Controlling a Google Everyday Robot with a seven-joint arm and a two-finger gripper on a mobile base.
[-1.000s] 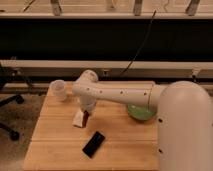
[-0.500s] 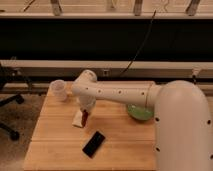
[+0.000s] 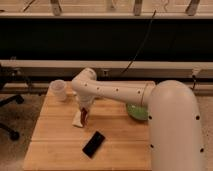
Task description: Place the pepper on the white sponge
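Observation:
The white sponge [image 3: 78,119] lies on the wooden table [image 3: 55,142], left of centre. The dark red pepper [image 3: 85,116] hangs upright at the sponge's right edge, its tip at or just above the sponge. My gripper [image 3: 85,108] points down over it, at the end of the white arm [image 3: 115,92] that reaches in from the right. The gripper's body hides the pepper's top.
A white cup [image 3: 58,89] stands at the table's back left. A flat black phone [image 3: 93,144] lies in front of the sponge. A green bowl [image 3: 135,111] sits to the right, partly behind the arm. A chair base [image 3: 10,131] is off the table's left.
The arm and gripper stay over the sponge with a small shift to the left. The pepper remains at the sponge's right edge.

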